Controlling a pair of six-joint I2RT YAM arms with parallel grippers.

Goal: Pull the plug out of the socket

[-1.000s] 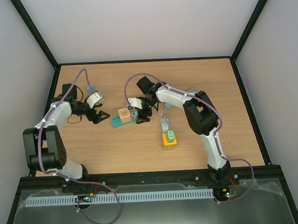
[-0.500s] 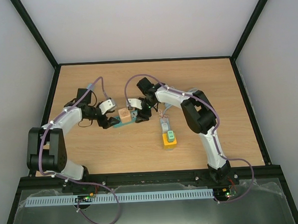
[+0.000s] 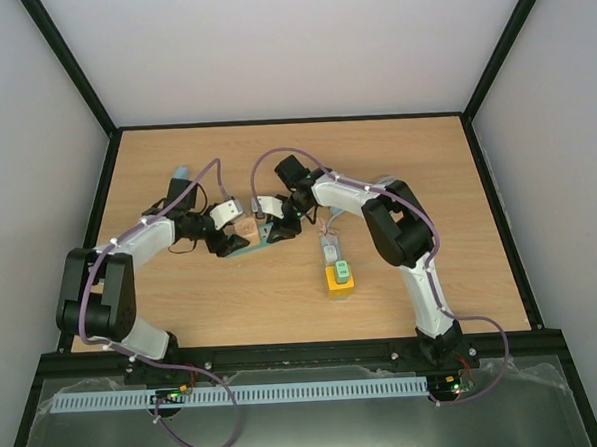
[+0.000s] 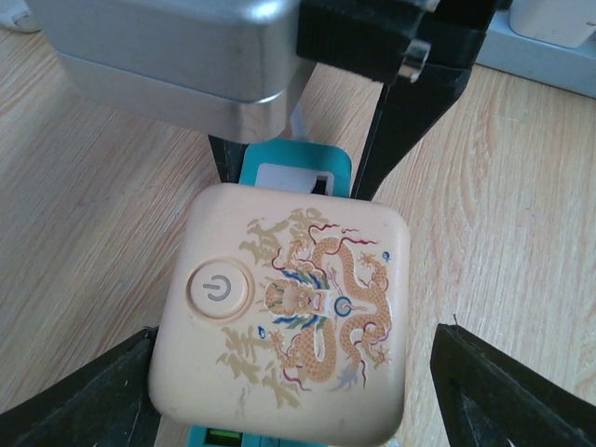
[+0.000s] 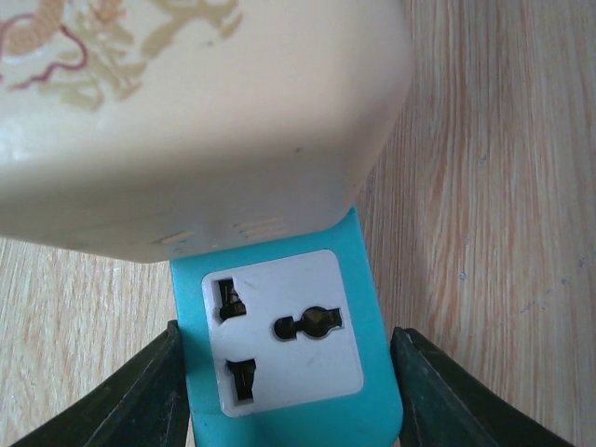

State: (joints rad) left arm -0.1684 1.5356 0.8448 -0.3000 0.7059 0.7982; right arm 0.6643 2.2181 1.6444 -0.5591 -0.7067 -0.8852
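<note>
- Near the middle of the table (image 3: 426,177), a little to the left: a teal socket strip (image 5: 298,430) lying flat, with the cream plug (image 4: 289,317) seated on top, not yet pulled off.
- On the plug's top face: a round power button and a dragon drawing.
- Straddles the plug with the left gripper (image 4: 301,331), released; one finger (image 4: 84,400) at the plug's corner, the other clear of the opposite side, bare wood showing between.
- Clasps the socket strip with the right gripper (image 5: 287,328), fingers (image 5: 447,400) set against both long sides, level with a free white outlet (image 5: 279,331) just past the plug's edge.
- From opposite ends of the strip, tips close together in the top view.
- Off to the right and nearer the bases, well apart from the strip: a yellow block (image 3: 340,279) touching a grey piece (image 3: 330,250).
</note>
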